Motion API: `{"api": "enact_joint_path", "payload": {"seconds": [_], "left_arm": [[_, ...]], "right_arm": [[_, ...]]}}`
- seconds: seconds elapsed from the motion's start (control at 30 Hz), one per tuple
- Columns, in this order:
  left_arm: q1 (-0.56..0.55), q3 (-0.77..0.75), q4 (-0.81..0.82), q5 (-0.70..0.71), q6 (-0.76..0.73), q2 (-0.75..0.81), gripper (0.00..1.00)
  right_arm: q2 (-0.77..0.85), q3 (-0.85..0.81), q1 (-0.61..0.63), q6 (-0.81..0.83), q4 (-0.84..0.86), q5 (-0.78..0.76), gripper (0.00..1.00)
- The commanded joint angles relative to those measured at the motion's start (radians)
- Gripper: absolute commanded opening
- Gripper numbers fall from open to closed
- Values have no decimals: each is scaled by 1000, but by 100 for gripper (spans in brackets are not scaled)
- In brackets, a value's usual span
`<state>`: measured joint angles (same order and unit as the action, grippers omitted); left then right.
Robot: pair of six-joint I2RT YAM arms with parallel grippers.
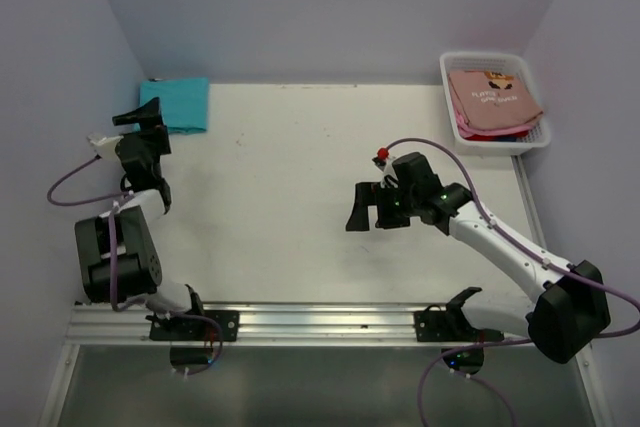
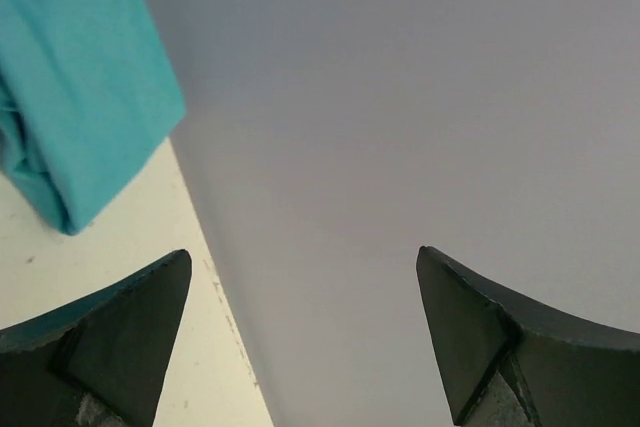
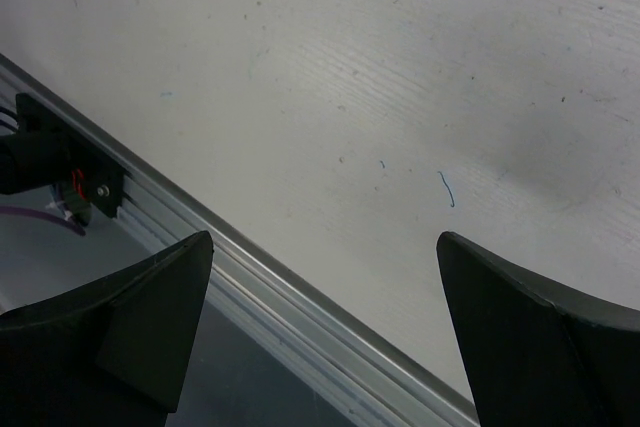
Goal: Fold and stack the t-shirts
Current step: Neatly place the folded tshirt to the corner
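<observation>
The right gripper hangs over the white table with its jaws spread wide and nothing between them; its two dark fingers fill the lower corners, one at each side; the tabletop shows faint scuffs, specks and a short blue pen mark near the right finger; an aluminium rail runs diagonally from the left edge down toward the bottom; a black bracket sits on it at the left, with a purple cable just beneath; beyond the rail lies a darker grey surface.
</observation>
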<state>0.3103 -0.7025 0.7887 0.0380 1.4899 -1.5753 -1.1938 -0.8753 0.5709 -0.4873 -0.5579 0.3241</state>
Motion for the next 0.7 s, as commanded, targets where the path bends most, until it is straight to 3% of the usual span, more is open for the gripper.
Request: {"api": "enact_joint_path", "payload": {"seconds": [0.0, 0.13, 0.27, 0.47, 0.67], "left_arm": [[-11, 58, -16, -33, -166, 167, 97], [-62, -24, -80, -275, -408, 314, 96], [-180, -187, -482, -391, -737, 429, 99], [-276, -219, -840, -458, -959, 581, 100], [-301, -206, -1020, -504, -1036, 693, 100]], "right_arm": [[37, 22, 6, -2, 102, 29, 99], [60, 26, 6, -8, 157, -3, 99], [71, -14, 6, 10, 156, -66, 99], [120, -71, 6, 76, 98, -164, 99], [168, -88, 6, 88, 76, -246, 99]]}}
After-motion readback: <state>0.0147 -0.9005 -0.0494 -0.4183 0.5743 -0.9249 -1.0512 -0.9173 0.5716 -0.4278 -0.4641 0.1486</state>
